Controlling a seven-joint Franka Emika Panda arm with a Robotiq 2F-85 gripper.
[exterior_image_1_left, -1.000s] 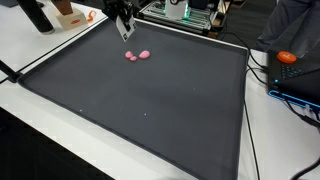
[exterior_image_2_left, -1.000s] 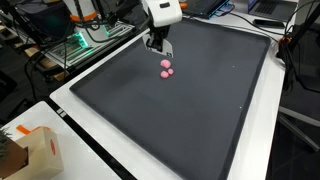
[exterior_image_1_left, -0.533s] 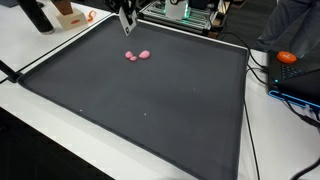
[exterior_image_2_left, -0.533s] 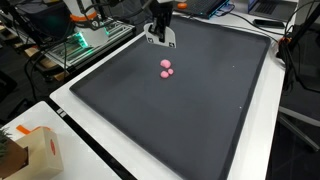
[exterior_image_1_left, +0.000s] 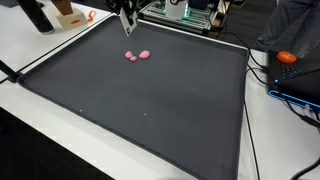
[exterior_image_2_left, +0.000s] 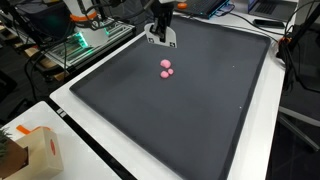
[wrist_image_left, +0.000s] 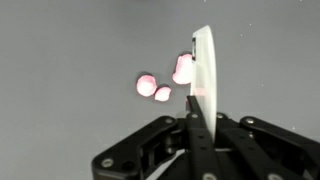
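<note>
Three small pink lumps (wrist_image_left: 160, 85) (rounded, clustered close) on dark mat (exterior_image_2_left: 200, 110); gripper (exterior_image_2_left: 161, 42) hangs nearby, spread or pressed: cannot tell.

I've got a white table (exterior_image_1_left: 40, 48) under a wide black mat (exterior_image_1_left: 150, 105) that covers most of it; in both exterior views the mat (exterior_image_2_left: 205, 115) lies flat, with pale table showing round its edges. On the mat, toward its far side, sits a small cluster of pink pieces (exterior_image_1_left: 138, 55) (exterior_image_2_left: 166, 68); my wrist view shows three (wrist_image_left: 162, 83), close together. A cardboard box (exterior_image_2_left: 35, 150) stands on the bare table beside the mat.
</note>
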